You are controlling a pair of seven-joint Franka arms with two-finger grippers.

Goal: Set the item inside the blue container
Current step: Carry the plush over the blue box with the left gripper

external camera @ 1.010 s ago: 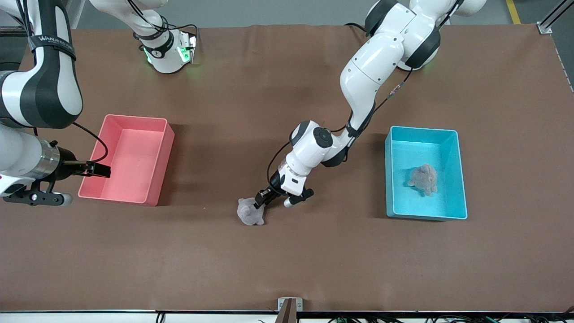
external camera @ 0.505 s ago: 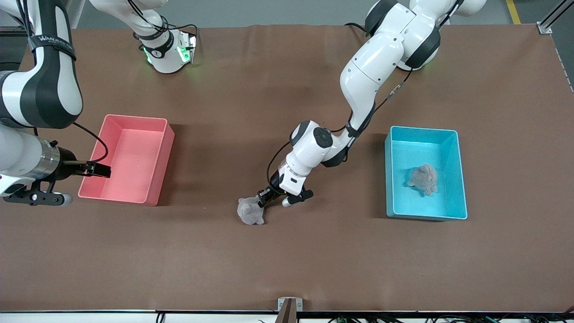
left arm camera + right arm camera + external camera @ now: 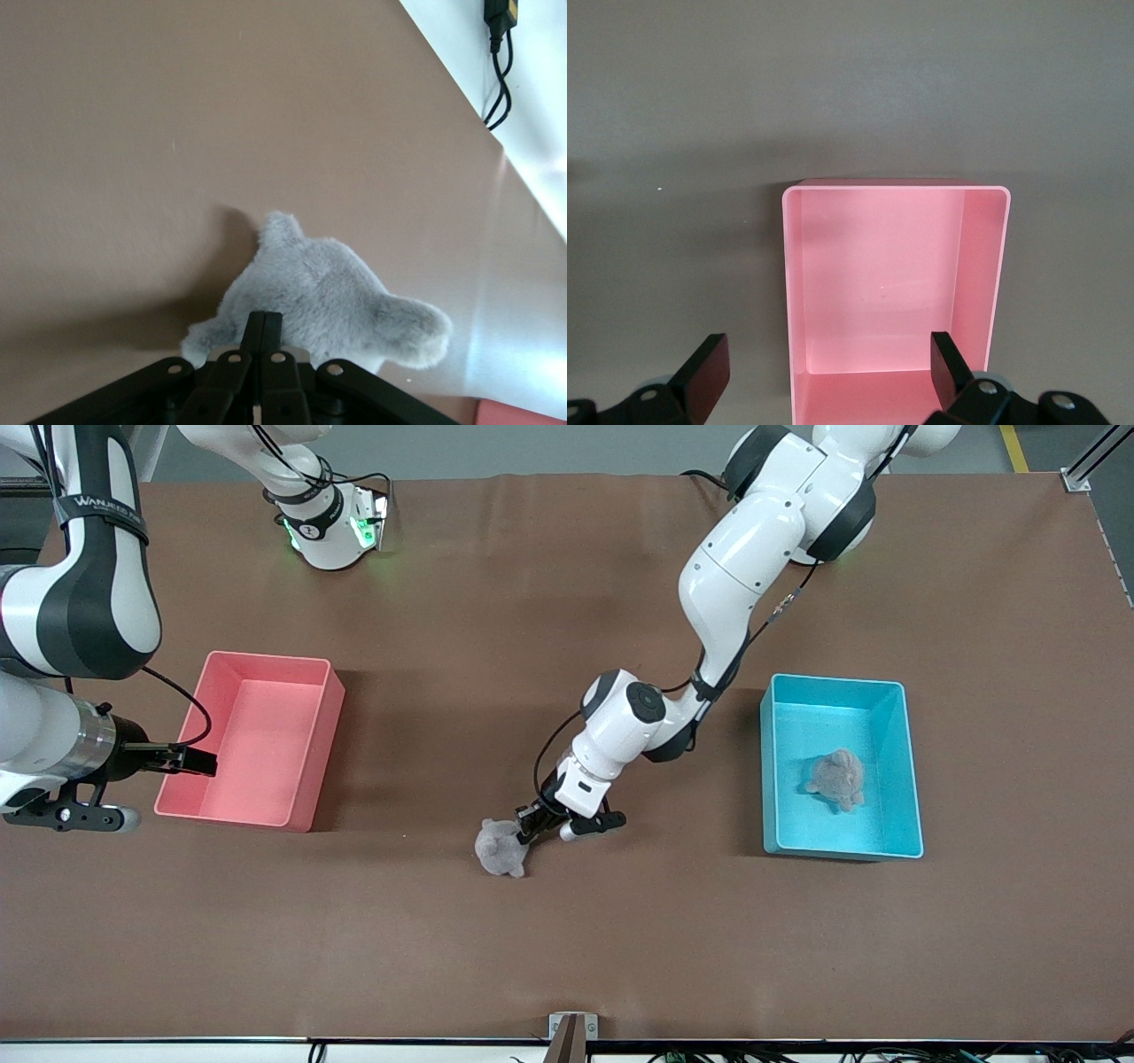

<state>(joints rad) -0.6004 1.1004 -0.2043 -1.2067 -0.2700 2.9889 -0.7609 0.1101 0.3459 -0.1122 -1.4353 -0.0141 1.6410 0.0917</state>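
**One plush clamped, one already binned**

Closed left gripper (image 3: 529, 832) on grey plush toy (image 3: 501, 848) within the last second; a second ago fingers straddled it part-open, now pinched tight on the fur, as seen in the left wrist view (image 3: 262, 329) with plush (image 3: 323, 305) bunched against the fingertips. Shifted slightly toward the left arm's end of the table along with the wrist, so likely just starting to lift or drag. Plush looks barely off or still brushing the brown table (image 3: 567, 939); cannot tell which. Means grasp step done, carry to bin comes next.

Soft, loose fur: thin pinch could slip during transport, worth watching.

Containers:
- Blue container (image 3: 912, 779), toward the left arm's end of the table, well apart from the held plush. Holds one grey plush animal (image 3: 836, 778) near its middle; room left around it.
- Pink bin (image 3: 330, 717), toward the right arm's end, holds nothing; confirmed in the right wrist view (image 3: 983, 266).

Right gripper (image 3: 197, 761) waiting over the pink bin's outer edge, fingers spread wide, gripping nothing.
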